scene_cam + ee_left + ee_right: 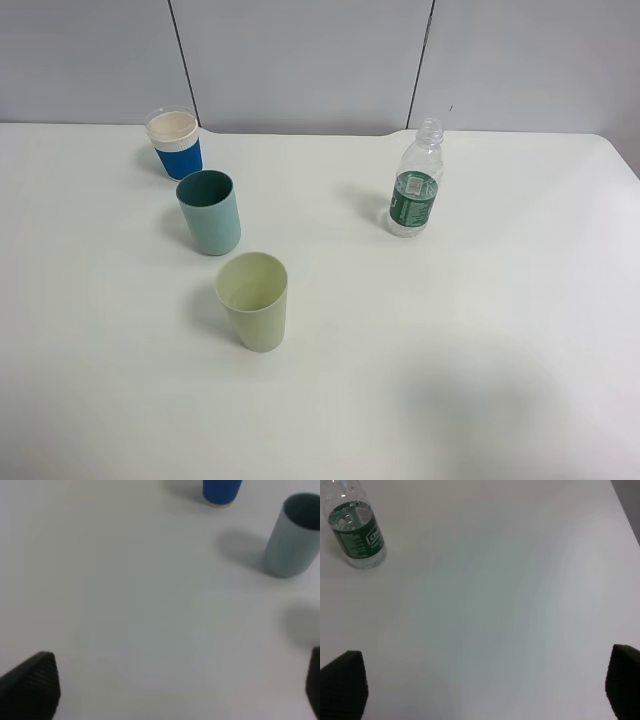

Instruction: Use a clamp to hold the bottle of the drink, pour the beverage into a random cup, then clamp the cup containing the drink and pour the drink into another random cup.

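White bench (480, 330) held the bottle (415, 190) upright at far right, teal cup (209, 212) behind yellow-green cup (253, 300) at left, all apart, while my left end effector (175, 690) and right end effector (485, 687) hung released, empty.

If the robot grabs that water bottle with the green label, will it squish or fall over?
The bottle looks like thin clear plastic, so it would probably dent under a hard squeeze. It has no cap, so squeezing or tipping might spill water. It is tall and narrow, so a sideways nudge near the top could topple it.
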{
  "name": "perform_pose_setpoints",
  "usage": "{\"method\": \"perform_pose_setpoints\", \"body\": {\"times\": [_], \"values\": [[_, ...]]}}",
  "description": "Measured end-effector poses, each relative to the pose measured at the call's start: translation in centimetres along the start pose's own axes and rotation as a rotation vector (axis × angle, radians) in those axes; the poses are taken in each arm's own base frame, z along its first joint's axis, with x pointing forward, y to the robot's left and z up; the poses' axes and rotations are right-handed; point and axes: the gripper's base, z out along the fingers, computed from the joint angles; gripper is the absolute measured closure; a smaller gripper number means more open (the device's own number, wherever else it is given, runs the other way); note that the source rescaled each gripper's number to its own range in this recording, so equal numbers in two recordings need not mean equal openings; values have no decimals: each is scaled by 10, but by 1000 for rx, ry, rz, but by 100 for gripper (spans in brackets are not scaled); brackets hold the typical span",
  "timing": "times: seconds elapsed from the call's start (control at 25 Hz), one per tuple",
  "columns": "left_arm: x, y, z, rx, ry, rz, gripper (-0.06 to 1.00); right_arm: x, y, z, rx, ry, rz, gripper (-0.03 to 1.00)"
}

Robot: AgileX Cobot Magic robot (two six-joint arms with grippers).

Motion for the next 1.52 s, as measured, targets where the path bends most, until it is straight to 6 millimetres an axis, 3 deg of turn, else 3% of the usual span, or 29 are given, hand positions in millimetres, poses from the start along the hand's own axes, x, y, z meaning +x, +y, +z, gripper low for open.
{"method": "perform_pose_setpoints", "body": {"times": [0.24,0.56,1.52], "values": [[5,3,-8,-34,-48,17,-5,0,0,0,0,0,0,-3],[12,3,3,-28,-18,-12,-5,0,0,0,0,0,0,-3],[15,0,6,34,-3,18,-5,0,0,0,0,0,0,-3]]}}
